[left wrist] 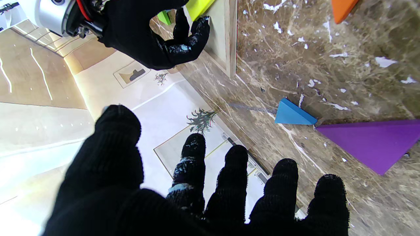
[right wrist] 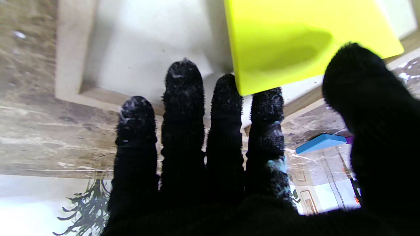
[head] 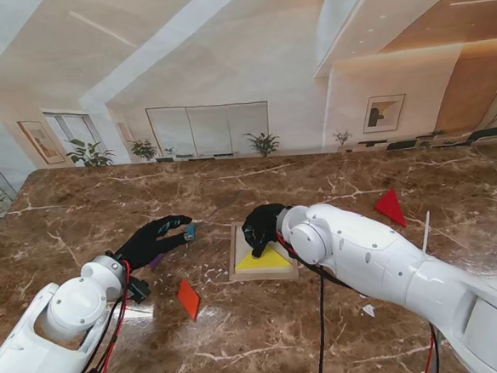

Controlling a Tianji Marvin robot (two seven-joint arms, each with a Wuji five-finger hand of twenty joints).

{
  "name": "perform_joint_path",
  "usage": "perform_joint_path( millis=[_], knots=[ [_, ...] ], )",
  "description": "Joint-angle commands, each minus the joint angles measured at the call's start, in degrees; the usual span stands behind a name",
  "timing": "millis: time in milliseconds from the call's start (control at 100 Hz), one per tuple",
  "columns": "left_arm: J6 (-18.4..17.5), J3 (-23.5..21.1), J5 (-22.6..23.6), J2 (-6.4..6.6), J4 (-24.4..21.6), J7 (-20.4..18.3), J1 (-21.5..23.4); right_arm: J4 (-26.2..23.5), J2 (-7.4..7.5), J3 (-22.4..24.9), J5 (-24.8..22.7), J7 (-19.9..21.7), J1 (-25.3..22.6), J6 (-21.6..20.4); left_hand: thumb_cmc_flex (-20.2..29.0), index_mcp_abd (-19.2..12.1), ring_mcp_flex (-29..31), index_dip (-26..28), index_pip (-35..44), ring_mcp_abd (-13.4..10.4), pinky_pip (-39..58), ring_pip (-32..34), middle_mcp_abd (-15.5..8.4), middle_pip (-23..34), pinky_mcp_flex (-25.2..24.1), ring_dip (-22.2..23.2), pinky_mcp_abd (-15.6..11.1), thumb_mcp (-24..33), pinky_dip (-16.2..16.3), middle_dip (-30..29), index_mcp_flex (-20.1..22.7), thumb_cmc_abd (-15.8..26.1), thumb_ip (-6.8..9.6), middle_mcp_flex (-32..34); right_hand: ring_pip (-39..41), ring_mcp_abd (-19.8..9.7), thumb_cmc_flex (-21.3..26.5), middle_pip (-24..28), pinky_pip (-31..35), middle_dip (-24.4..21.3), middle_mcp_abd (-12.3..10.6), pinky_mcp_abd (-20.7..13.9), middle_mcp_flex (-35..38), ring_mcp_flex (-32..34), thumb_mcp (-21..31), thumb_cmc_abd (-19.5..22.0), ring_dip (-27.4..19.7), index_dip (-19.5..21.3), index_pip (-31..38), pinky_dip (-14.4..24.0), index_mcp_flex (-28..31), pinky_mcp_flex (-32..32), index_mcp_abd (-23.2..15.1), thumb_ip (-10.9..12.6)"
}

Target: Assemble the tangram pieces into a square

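Only right robot hand [head: 263, 225] over yellow triangle [head: 265, 259] in tray [head: 236, 254]

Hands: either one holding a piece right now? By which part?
The right one, by the edge. Left hand is open above the table near the blue piece, touching nothing. Right hand is part closed over the tray, gripping the yellow piece's edge.

Spread fingers [left wrist: 236, 170] near blue triangle [left wrist: 292, 114] touching purple triangle [left wrist: 374, 141].

A brown marble table [head: 80, 215] is seen, on which a wooden tray [head: 236, 254], a red triangle [head: 391, 207], an orange piece [head: 188, 298], a blue triangle [left wrist: 292, 114] and a purple triangle [left wrist: 374, 142] are laid.
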Motion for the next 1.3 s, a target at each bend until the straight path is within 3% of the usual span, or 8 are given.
perform_joint_path(
  millis=[0,1000,1060,1290],
  knots=[
    [-0.2,0.2,0.2,0.08,0.4,-0.1,0.1,0.3,0.24,-0.1,0.0,0.8,-0.6,0.1,-0.5,-0.6,-0.3,-1.2,-0.6,-1.0,-1.5,-0.9,-1.0,-0.5,-0.5,-0.5,-1.1,-1.8,1.5,-0.3,0.4,1.2,1.02,0.7,1.3,-0.4,-2.7,-2.9,1.7,-1.8,1.2,0.5,0.6,2.3,0.1,1.0,0.4,-0.9,-1.3,0.7,2.3,0.7,2.0,0.5],
    [-0.6,0.0,0.3,0.06,0.6,0.1,0.2,1.0,0.00,1.0,-0.6,-2.1,-1.1,-3.6,-0.4,-0.5,-0.2,-1.3,-0.7,-0.9,-1.5,-0.9,-0.9,-0.5,-0.5,-0.5,-1.1,-1.9,1.5,-0.3,0.4,1.3,1.04,0.6,1.9,0.1,-2.6,-3.4,2.2,-1.6,1.1,0.5,3.1,4.1,0.3,1.7,0.5,2.1,3.0,0.1,9.6,1.6,2.0,0.6],
    [-0.6,0.0,0.2,0.05,0.6,0.1,0.2,1.1,-0.04,0.9,-0.6,-2.1,-1.0,-4.0,-0.3,-0.6,-0.3,-1.3,-0.7,-0.9,-1.5,-0.9,-0.8,-0.5,-0.5,-0.5,-1.1,-1.9,1.5,-0.3,0.5,1.3,1.05,0.7,1.9,0.0,-2.3,-3.5,2.2,-1.6,1.1,0.5,3.2,4.2,0.1,1.5,0.5,1.6,3.1,0.0,10.4,1.7,1.9,-0.7],
    [-0.6,-0.1,0.2,0.03,0.6,0.2,0.2,1.0,0.01,0.9,-1.0,-2.7,-1.1,-5.2,-0.2,-0.5,-0.2,-1.2,-0.7,-0.9,-1.5,-0.9,-0.6,-0.5,-0.5,-0.5,-1.1,-1.8,1.5,-0.3,0.5,1.5,1.03,0.8,1.8,-0.1,-2.5,-3.6,2.2,-1.5,1.2,0.4,3.0,4.1,0.2,1.8,0.5,0.5,2.7,-0.2,10.5,1.6,1.6,-1.1]
  ],
)
